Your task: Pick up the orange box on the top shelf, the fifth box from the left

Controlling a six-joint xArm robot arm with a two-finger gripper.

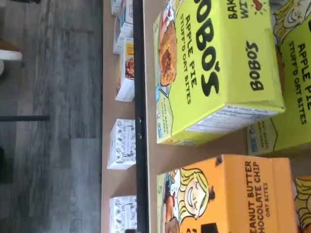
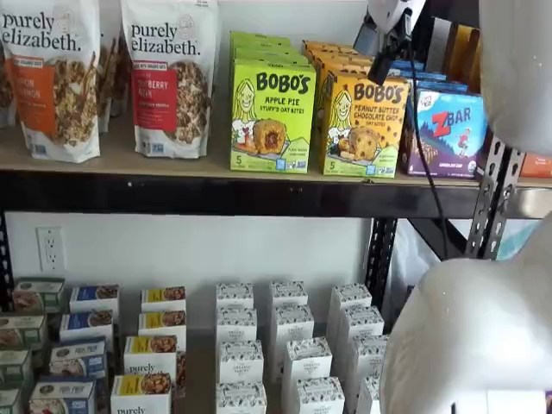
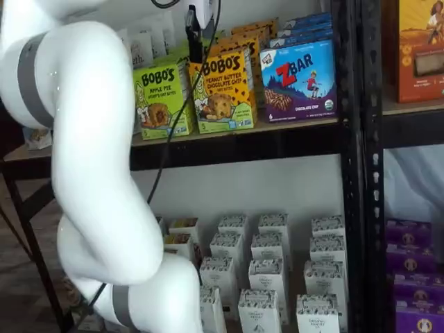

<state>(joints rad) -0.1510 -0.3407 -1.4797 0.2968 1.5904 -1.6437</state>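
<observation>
Orange box (image 2: 363, 126) hemmed — Apple Pie box (image 2: 272, 116) & ZBar box (image 2: 449, 132) beside, top clear.

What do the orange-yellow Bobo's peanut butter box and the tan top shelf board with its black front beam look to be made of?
The orange-yellow Bobo's peanut butter box looks like printed paperboard with a slight sheen: crisp folded edges and flat printed faces. The tan top shelf board appears to be matte wood or fibreboard, its plain surface showing no clear grain. Its black front beam looks like painted metal, smooth and dark.

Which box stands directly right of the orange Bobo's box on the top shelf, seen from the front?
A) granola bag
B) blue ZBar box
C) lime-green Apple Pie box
B: in both shelf views the ZBar box stands right of the orange box; the Apple Pie box is left.
</observation>
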